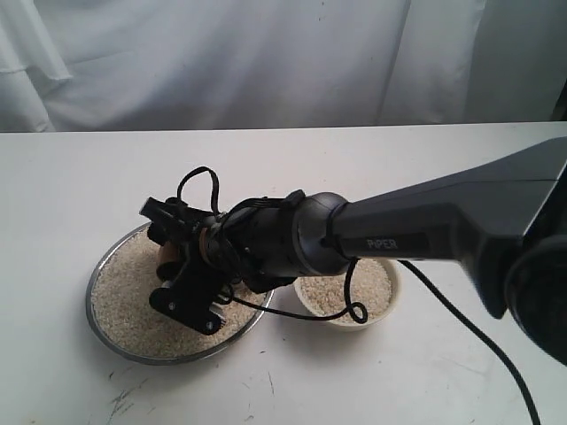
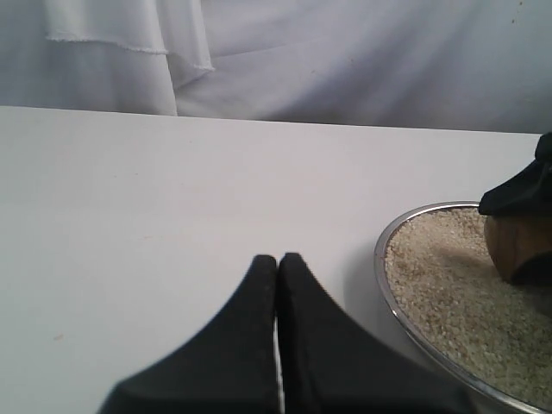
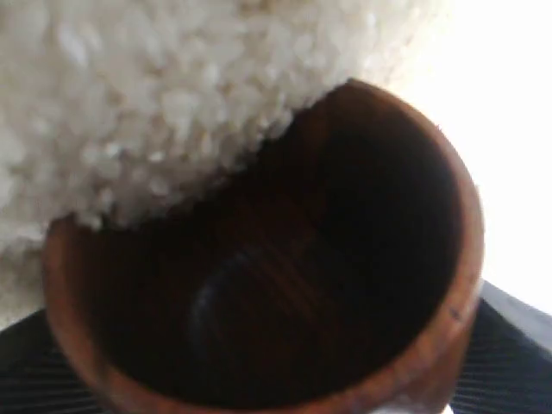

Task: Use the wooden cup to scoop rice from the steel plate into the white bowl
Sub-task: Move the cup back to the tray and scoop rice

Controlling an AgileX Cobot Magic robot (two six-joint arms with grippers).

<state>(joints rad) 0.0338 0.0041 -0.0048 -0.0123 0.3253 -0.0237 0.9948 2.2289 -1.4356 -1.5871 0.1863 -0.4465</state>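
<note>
The steel plate lies left of centre, filled with rice. My right gripper reaches across over it and is shut on the wooden cup, which is tipped on its side. In the right wrist view the wooden cup has its dark mouth pushed into the rice, with grains at its rim. The white bowl stands just right of the plate and holds rice. Beside the steel plate, my left gripper is shut and empty over bare table; the wooden cup shows there too.
The right arm's dark body and its cables hang over the gap between plate and bowl. A white cloth backdrop closes off the far side of the white table.
</note>
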